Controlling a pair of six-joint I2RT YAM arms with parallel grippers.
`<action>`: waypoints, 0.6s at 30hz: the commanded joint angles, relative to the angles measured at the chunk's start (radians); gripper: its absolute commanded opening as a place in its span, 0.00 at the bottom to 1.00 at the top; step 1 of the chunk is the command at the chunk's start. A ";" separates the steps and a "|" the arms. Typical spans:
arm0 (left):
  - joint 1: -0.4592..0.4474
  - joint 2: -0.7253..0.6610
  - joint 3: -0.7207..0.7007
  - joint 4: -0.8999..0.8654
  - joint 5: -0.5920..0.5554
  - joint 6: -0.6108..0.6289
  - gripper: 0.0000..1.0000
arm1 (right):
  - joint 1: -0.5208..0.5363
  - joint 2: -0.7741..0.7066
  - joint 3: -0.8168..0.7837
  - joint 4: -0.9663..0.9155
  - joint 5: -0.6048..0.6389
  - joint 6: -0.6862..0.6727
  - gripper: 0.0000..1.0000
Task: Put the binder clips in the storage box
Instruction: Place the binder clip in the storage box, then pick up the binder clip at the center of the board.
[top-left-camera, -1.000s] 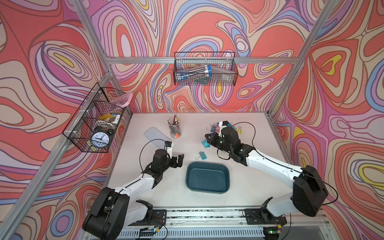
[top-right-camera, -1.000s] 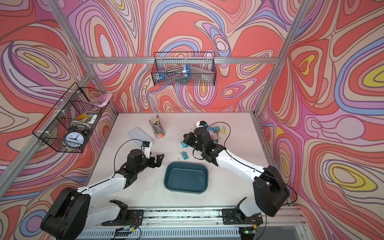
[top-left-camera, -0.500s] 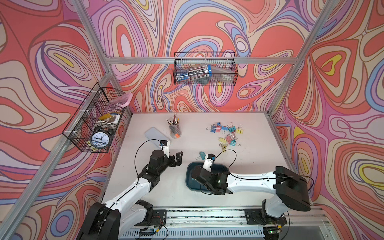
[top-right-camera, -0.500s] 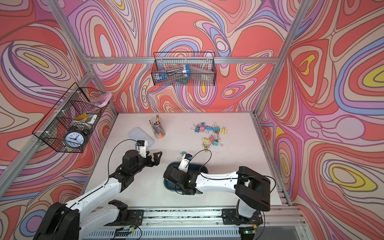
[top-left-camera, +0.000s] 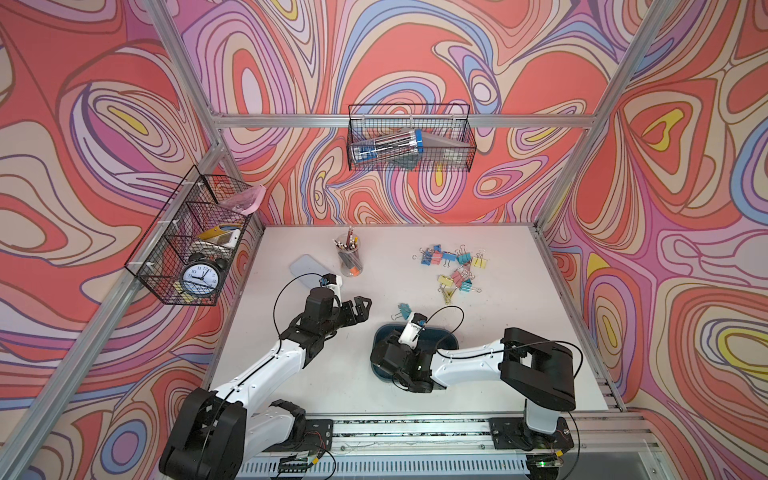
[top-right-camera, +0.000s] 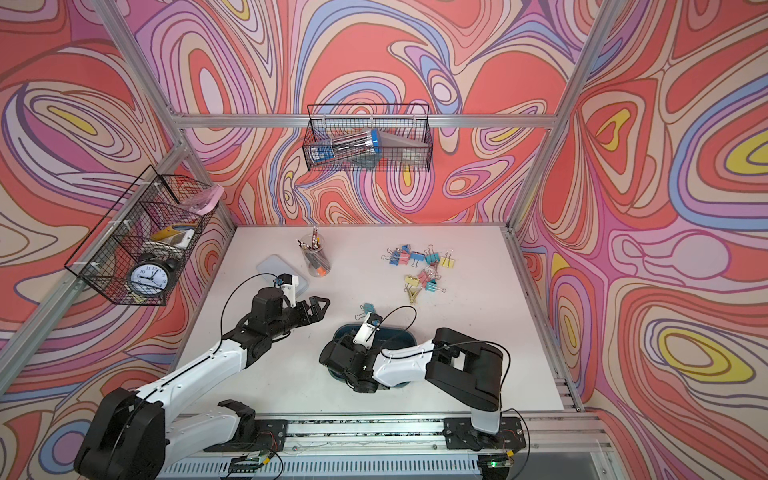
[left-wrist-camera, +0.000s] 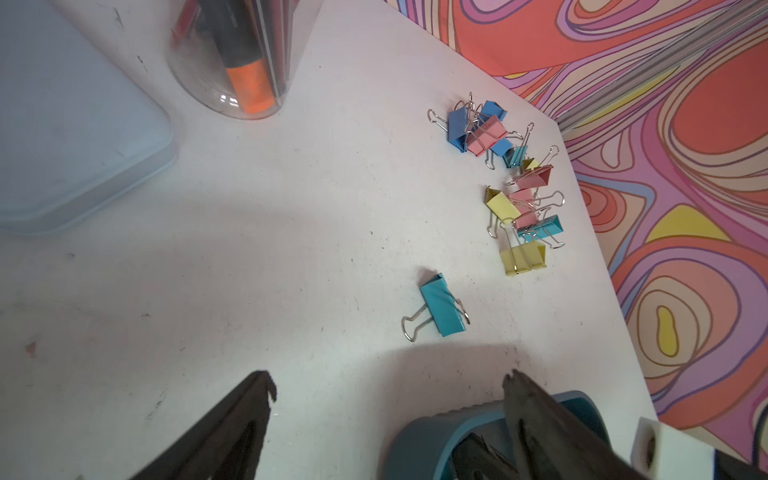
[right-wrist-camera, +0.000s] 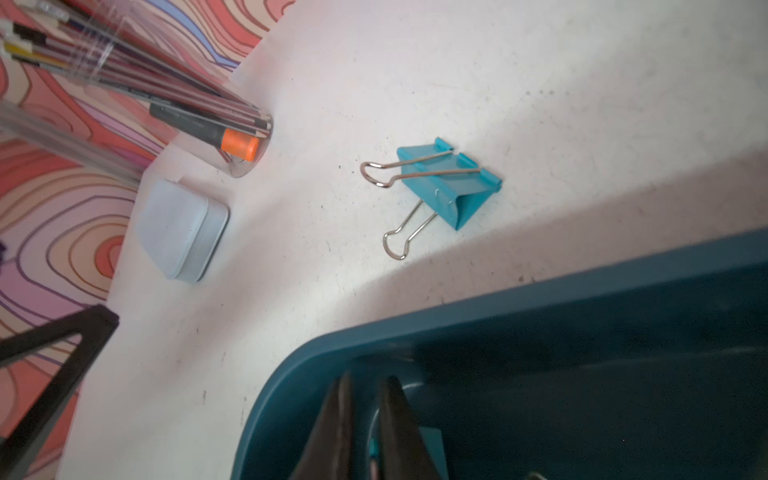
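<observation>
Left claw (top-left-camera: 363, 309) gapes wide, arm outstretched; right claw (right-wrist-camera: 368, 380) points down, seemingly barely parted.

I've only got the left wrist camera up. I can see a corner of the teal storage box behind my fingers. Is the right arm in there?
Observer: Yes. In the right wrist view the right gripper is down inside the storage box, near a rounded corner.
Operator: Is it holding a clip?
Observer: Can't tell. Its fingers stand a narrow gap apart, with a teal binder clip right by them.
Operator: And where does my own gripper sit?
Observer: In both top views the left gripper is open over the table, between the pale lid and the box.
</observation>
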 joint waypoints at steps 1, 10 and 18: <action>-0.004 0.011 0.032 -0.026 0.054 -0.129 0.86 | 0.031 -0.043 -0.026 0.048 0.060 -0.061 0.33; -0.099 0.106 0.207 -0.261 -0.003 -0.170 0.61 | 0.033 -0.381 -0.026 -0.301 0.058 -0.194 0.84; -0.256 0.356 0.421 -0.326 -0.078 -0.157 0.50 | -0.347 -0.627 -0.079 -0.407 -0.425 -0.486 0.88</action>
